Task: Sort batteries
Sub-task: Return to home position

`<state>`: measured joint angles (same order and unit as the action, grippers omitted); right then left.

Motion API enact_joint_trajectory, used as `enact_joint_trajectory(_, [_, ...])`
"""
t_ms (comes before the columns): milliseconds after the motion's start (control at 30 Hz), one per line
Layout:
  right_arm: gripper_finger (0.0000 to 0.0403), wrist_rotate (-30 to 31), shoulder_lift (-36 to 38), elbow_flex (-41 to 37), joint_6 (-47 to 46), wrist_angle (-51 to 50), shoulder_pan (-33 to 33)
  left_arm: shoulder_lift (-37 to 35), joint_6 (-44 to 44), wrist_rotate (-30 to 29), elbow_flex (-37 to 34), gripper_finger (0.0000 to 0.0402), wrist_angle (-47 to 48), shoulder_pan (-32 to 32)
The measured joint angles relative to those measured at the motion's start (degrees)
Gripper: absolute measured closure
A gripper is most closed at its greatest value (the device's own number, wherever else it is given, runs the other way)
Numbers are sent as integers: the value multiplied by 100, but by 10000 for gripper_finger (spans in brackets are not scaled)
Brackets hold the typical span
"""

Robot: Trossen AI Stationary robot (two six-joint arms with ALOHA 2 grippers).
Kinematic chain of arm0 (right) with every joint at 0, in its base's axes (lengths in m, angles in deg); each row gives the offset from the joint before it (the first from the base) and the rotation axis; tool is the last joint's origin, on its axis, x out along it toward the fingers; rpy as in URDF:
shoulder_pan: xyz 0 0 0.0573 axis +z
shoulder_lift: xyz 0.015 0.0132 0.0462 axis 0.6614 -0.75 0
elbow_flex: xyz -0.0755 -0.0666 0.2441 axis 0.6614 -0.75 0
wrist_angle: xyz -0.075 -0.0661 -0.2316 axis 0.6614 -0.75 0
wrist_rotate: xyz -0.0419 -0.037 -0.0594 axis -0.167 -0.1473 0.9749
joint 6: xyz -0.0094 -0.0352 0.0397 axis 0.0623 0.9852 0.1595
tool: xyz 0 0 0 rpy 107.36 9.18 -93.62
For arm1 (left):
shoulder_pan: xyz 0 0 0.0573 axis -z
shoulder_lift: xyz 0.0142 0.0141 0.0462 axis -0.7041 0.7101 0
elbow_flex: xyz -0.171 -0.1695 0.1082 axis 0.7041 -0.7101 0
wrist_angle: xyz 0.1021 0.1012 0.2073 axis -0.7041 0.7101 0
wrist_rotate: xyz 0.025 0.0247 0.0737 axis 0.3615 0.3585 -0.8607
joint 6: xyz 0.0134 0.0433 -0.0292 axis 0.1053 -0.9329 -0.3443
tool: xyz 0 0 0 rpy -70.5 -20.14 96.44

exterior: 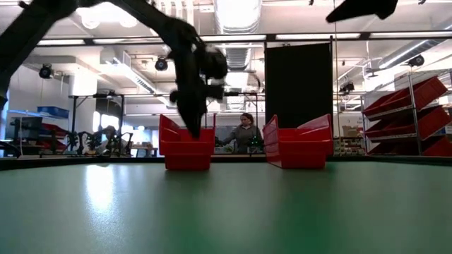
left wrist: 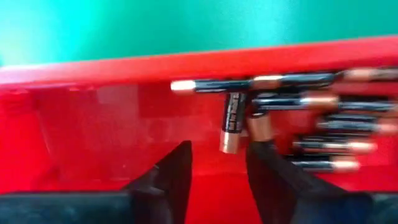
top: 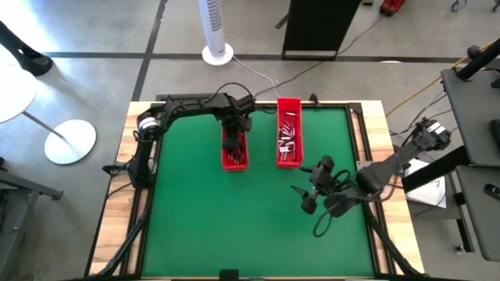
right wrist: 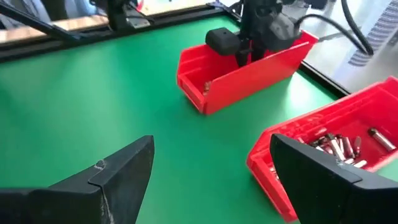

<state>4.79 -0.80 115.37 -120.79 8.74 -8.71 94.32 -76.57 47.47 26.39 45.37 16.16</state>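
Two long red trays stand on the green mat. The left tray (top: 234, 152) holds dark batteries with copper ends (left wrist: 305, 106), lying side by side on its floor. My left gripper (left wrist: 221, 152) points down into this tray (right wrist: 249, 74), open. One dark battery (left wrist: 231, 121) lies crosswise just beyond its fingertips. The right tray (top: 289, 133) holds several silvery batteries (right wrist: 339, 146). My right gripper (top: 307, 195) hovers open above the mat, near the right tray's near end, with nothing between its fingers (right wrist: 124, 168).
Bare green mat (top: 234, 226) spreads over the near half of the table inside a wooden border (top: 125, 187). A white fan's base (top: 217, 53) stands on the floor beyond the far edge. A person (exterior: 245, 134) sits in the room behind the trays.
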Motion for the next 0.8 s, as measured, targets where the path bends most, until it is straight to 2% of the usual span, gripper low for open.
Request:
enact_joint_trajectory(167, [95,35,807,0,134,-355,32,-750,289,566,1,244,116,52])
enact_joint_trajectory(300, [99,345,1318,-3,564,-339,-34,-1649,773,1679,-94,242,17,99])
enact_joint_trajectory(367, [98,777,1440,-82,611,-316,-43,-2186,1098,2524,-342,244,-458,186])
enact_joint_trajectory(467, [95,1193,1418,-339,525,-302,-47,-3030,1457,3488,-1216,246,-2016,558])
enact_joint_trajectory(533, [94,1111,1273,-590,405,-265,-47,-3570,1764,3539,-1965,247,-3290,919])
enact_joint_trajectory(633, [98,306,902,-1034,236,19,-47,-4243,2183,3327,-3142,247,-4938,1515])
enact_joint_trajectory(733, [106,-384,340,-1449,252,950,-53,-4735,2466,2776,-4209,247,-6186,2126])
enact_joint_trajectory(800, [113,-710,-94,-1560,554,1671,-154,-4996,2565,2153,-4801,247,-6787,2485])
